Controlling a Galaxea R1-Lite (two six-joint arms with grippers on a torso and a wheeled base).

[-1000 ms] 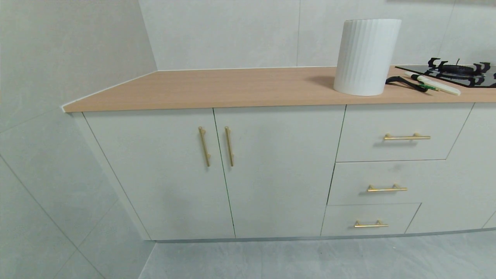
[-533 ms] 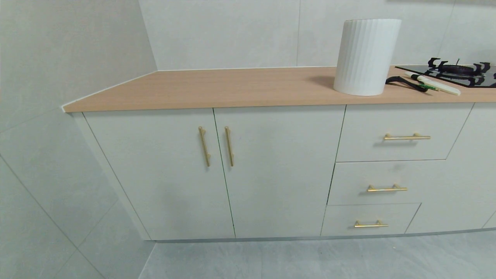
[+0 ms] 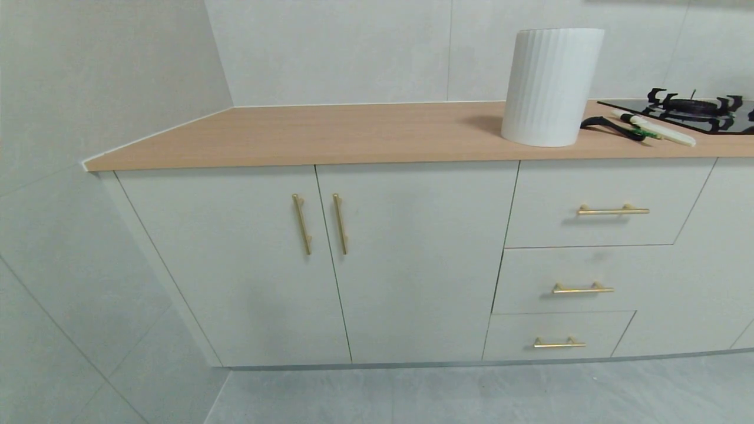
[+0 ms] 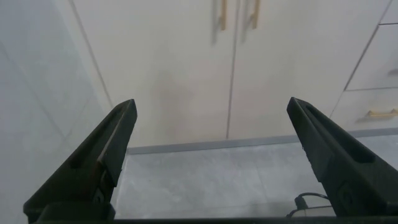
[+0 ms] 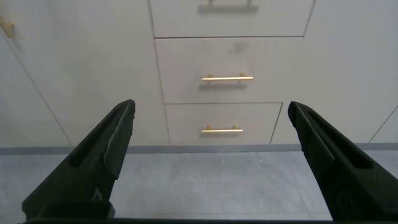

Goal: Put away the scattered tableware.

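A tall white ribbed holder (image 3: 551, 87) stands on the wooden countertop (image 3: 330, 132). To its right lie a black-handled utensil (image 3: 609, 126) and a cream-handled utensil (image 3: 654, 128), beside the hob. My left gripper (image 4: 211, 109) hangs low in front of the double cabinet doors, open and holding nothing. My right gripper (image 5: 211, 109) hangs low before the lower drawers, open and holding nothing as well.
A black gas hob (image 3: 695, 109) sits at the counter's far right. Below the counter are two doors with gold handles (image 3: 321, 224) and three drawers (image 3: 609, 203). A tiled wall closes the left side. Grey floor (image 3: 471, 394) lies in front.
The whole head view has shifted slightly, so the camera has moved a little to the right. Nothing on the counter has moved.
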